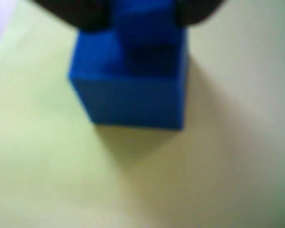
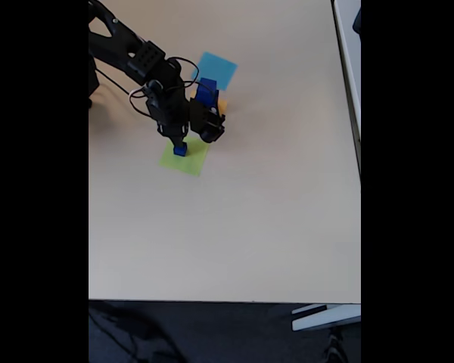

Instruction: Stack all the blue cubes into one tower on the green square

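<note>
No readable text, labels, brands or numbers on any surface in either view.

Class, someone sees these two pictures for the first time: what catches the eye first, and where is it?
In the wrist view, a blue cube fills the upper middle, standing on the green square, with a smaller blue block on top between the dark end effector tips. In the fixed view, the black arm reaches in from the upper left.

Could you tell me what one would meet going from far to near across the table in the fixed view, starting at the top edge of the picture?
Light blue paper square → blue cube standing behind the arm → gripper → small blue cube → green square → bare table.
</note>
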Tool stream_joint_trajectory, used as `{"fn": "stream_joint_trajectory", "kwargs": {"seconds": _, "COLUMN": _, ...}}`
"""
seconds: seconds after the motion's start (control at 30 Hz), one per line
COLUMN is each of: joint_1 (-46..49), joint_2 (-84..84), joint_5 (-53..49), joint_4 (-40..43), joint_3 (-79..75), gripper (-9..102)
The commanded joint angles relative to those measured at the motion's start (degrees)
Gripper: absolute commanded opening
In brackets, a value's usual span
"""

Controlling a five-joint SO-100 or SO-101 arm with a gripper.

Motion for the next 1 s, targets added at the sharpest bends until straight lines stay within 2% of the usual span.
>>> {"fn": "stream_joint_trajectory", "kwargs": {"seconds": 0.0, "joint_1": 0.35, "joint_2": 0.53, "joint_5": -0.7, "joint_4": -0.88, "joint_3": -0.26, "gripper": 7}}
{"fn": "stream_joint_trajectory", "kwargs": {"seconds": 0.43, "joint_1": -1.85, "joint_2": 4.48, "joint_5": -0.53, "joint_4": 0.97, "joint_3": -2.46, "gripper": 13}}
{"fn": "stream_joint_trajectory", "kwargs": {"seconds": 0.77, "joint_1": -10.11, "joint_2": 9.4, "joint_5": 9.76, "joint_4": 21.62, "joint_3": -24.26, "gripper": 15}}
{"fn": "stream_joint_trajectory", "kwargs": {"seconds": 0.97, "joint_1": -18.37, "joint_2": 10.11, "joint_5": 20.65, "joint_4": 23.55, "joint_3": -32.43, "gripper": 17}}
